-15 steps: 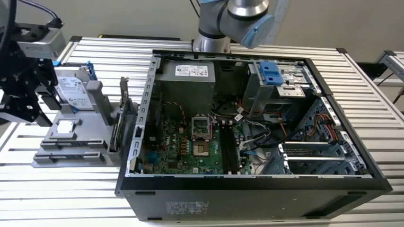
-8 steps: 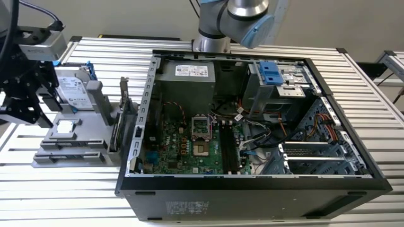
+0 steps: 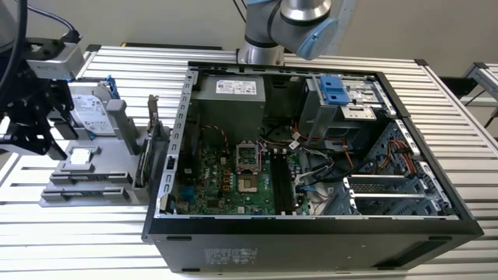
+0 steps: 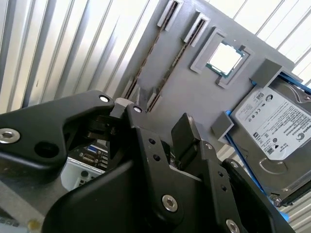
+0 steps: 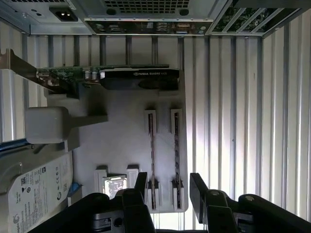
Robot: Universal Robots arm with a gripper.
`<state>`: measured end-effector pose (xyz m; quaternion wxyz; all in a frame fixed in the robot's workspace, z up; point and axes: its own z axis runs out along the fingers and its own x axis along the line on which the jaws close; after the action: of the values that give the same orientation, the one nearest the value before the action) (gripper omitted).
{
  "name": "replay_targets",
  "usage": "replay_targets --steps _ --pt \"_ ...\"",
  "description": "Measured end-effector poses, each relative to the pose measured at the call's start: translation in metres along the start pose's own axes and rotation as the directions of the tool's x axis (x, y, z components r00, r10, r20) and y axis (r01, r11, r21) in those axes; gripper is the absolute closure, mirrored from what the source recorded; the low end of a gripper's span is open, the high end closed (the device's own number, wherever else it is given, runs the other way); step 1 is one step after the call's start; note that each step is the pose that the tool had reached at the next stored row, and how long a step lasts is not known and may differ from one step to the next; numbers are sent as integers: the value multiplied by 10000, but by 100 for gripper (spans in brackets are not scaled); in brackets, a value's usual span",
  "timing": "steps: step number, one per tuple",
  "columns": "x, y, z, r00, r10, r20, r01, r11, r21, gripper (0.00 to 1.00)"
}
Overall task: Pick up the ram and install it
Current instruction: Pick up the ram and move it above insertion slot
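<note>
tool (image 5: 169, 191) spread apart, empty — above the ram (image 5: 176, 150); grey tray (image 5: 121, 141) beneath

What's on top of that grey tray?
Two ram sticks stand on edge in slots on the grey tray, beside a chip, a hard drive and a card with a metal bracket. The tray under the drive is partly hidden.

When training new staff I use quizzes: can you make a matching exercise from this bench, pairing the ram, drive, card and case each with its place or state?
Things:
1 ram
2 drive
3 card
4 case

Place or state:
A lying open, board exposed
B silver label on top
C on edge, beside the case
D in narrow slots of the grey holder

Pairs: 1-D, 2-B, 3-C, 4-A
</note>
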<state>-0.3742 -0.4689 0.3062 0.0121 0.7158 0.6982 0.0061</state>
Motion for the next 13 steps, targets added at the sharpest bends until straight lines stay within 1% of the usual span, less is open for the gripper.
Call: replay_targets --steps 7,13 --pt "1 -2 52 10000 -24 0 24 10000 4 0" --pt "1 -3 92 9999 -145 -2 145 9999 4 0"
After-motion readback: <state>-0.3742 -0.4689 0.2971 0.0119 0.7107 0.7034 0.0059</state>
